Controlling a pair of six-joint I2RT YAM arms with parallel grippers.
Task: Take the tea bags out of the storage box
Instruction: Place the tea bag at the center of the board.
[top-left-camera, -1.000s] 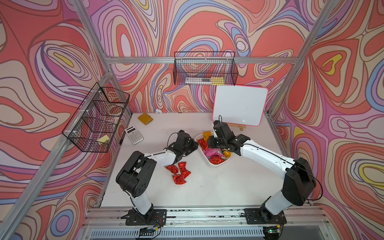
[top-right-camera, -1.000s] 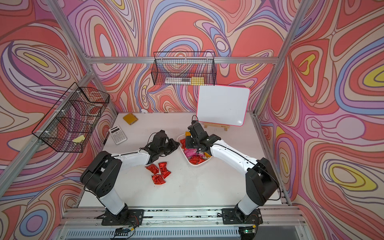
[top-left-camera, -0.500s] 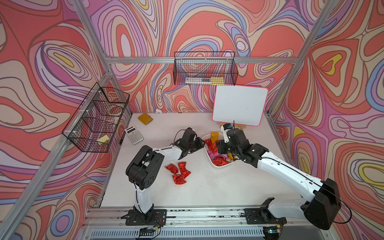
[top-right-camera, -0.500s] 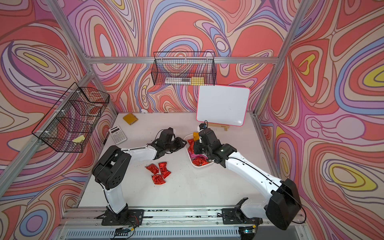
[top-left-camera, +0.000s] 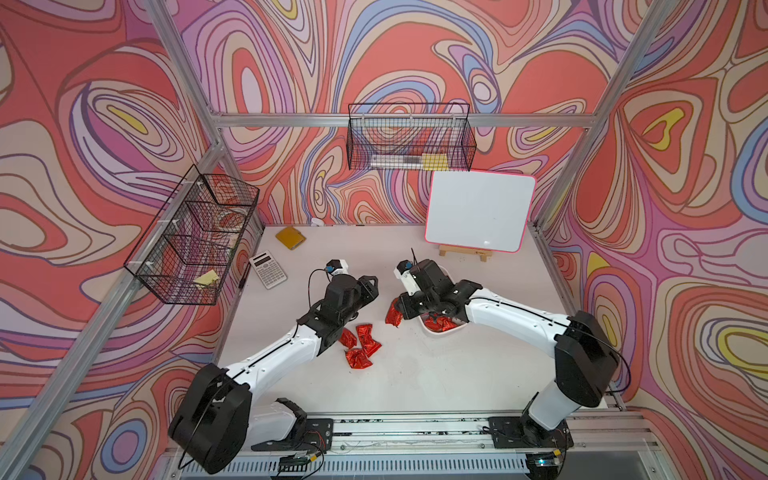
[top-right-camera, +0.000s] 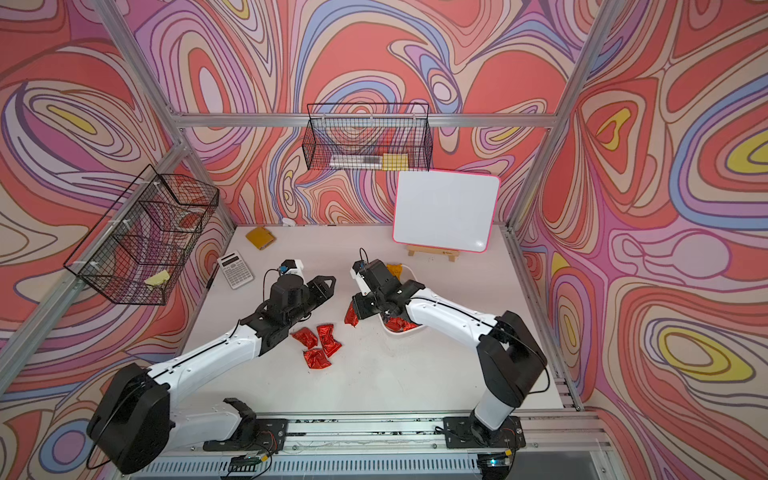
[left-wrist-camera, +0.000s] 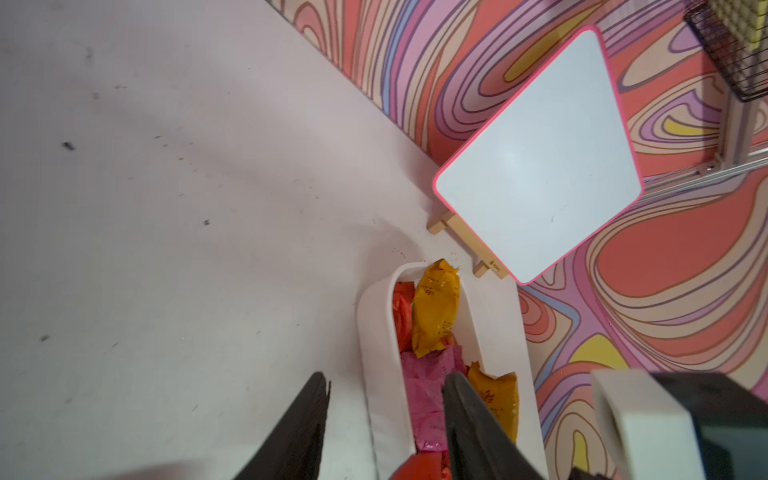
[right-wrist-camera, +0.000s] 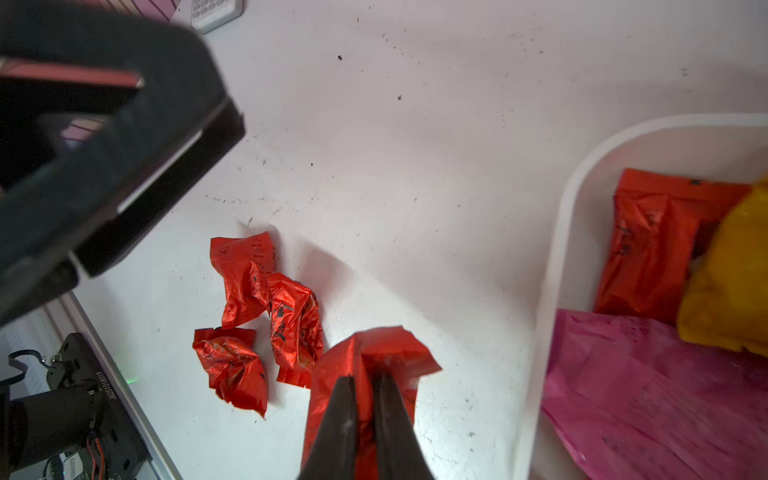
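Note:
The white storage box (top-left-camera: 441, 330) sits right of centre, mostly under my right arm. Inside lie tea bags: two yellow-orange ones (left-wrist-camera: 436, 307), a pink one (left-wrist-camera: 428, 386) and some red ones (right-wrist-camera: 652, 241). My right gripper (right-wrist-camera: 368, 382) is shut on a red tea bag (right-wrist-camera: 374, 349), which hangs just left of the box above the table (top-left-camera: 392, 316). Three crumpled red tea bags (top-left-camera: 359, 340) lie on the table by my left forearm. My left gripper (left-wrist-camera: 386, 376) is open and empty, held above the table to the left of the box.
A pink-edged whiteboard (top-left-camera: 480, 216) stands on a small wooden easel behind the box. A calculator (top-left-camera: 268, 270) and a mustard pad (top-left-camera: 290, 237) lie at the back left. Wire baskets hang on the back wall (top-left-camera: 409, 139) and the left wall (top-left-camera: 195, 237).
My right gripper has come out of the box to its left side with a red tea bag. My left gripper has opened and risen, moving slightly away from the box.

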